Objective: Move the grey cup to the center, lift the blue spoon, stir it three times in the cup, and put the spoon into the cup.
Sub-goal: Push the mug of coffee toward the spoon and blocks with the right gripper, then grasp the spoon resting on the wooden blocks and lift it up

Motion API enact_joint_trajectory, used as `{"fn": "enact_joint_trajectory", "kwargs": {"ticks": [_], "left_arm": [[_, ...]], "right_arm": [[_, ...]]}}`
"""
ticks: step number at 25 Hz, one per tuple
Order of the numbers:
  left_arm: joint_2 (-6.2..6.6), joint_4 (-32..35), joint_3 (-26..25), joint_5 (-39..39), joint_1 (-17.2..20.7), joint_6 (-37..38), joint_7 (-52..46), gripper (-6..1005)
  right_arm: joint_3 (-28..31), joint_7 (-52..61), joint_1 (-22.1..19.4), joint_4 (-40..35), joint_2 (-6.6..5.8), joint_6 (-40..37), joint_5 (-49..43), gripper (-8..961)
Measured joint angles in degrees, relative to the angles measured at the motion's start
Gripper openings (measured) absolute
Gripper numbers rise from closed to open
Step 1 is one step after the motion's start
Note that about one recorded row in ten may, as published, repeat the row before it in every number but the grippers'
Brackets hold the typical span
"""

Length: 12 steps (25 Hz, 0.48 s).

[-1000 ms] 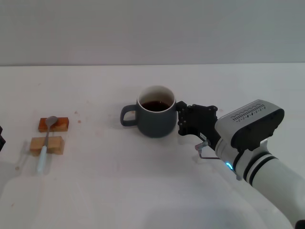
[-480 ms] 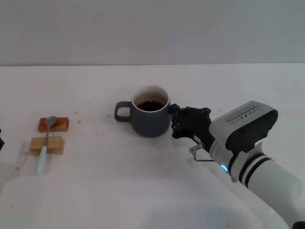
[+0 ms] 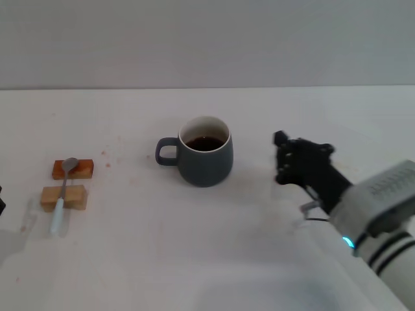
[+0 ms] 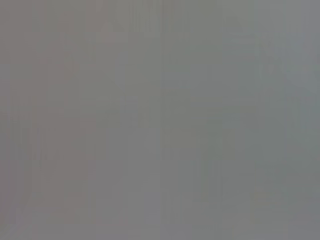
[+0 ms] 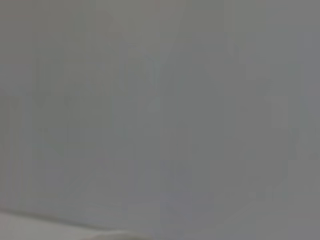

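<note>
- Two wooden blocks [image 3: 65, 183] sit at the table's left side, one behind the other, and the blue spoon [image 3: 63, 196] lies across them: its metal bowl rests on the far block, its pale handle runs over the near block and juts out past it, above the table [image 3: 194, 259].
- The grey cup [image 3: 205, 159] stands upright near the middle of the table, handle pointing toward the robot's left, with dark liquid inside.
- The right gripper [image 3: 280, 159] is to the right of the cup, apart from it, with bare table between them; it holds nothing. Its dark fingers point toward the cup, and how far they are spread I cannot tell.
- The left gripper shows only as a dark sliver at the left edge of the head view, near the blocks; its fingers are out of sight.
- Both wrist views show only flat grey, nothing recognisable.
</note>
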Motion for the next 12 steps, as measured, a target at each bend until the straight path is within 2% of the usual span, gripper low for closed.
{"fn": "enact_joint_trajectory", "kwargs": {"ticks": [2, 5, 12], "left_arm": [[0.0, -0.1, 0.8, 0.0, 0.4, 0.4, -0.3, 796], [0.0, -0.6, 2.3, 0.0, 1.3, 0.8, -1.3, 796], [0.0, -4.8, 8.3, 0.0, 5.0, 1.1, -0.9, 795]], "right_arm": [[0.4, 0.0, -2.6, -1.5, -0.03, -5.3, 0.0, -2], [0.9, 0.0, -3.9, -2.7, -0.09, -7.5, 0.2, -2], [4.2, 0.3, -7.2, -5.1, -0.21, -8.5, 0.4, -2]]}}
